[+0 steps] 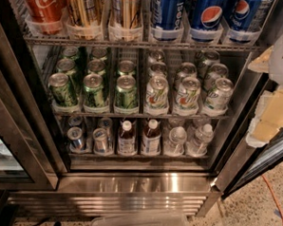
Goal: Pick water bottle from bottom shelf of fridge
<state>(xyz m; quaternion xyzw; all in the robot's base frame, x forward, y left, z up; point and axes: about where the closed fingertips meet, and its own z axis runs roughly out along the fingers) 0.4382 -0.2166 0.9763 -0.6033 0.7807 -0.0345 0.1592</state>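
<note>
The fridge (138, 183) stands open in front of me, with a steel base and dark wire shelves. On the bottom shelf (139, 156) two clear water bottles with white caps stand at the right, one (176, 140) beside the other (200, 139), with more behind them. To their left are two brown drink bottles (151, 137) and small silver cans (76, 138). My gripper (268, 117) is a pale, blurred shape at the right edge, outside the fridge, to the right of the water bottles and a little above them. It touches nothing.
The tier above holds green cans (94, 89) and white cans (187, 94). The top tier holds cola cans (42, 5) and blue Pepsi cans (208, 14). A glass door (7, 141) is at the left. An orange cable (275, 207) lies on the floor. A clear plastic bin (140, 224) sits below.
</note>
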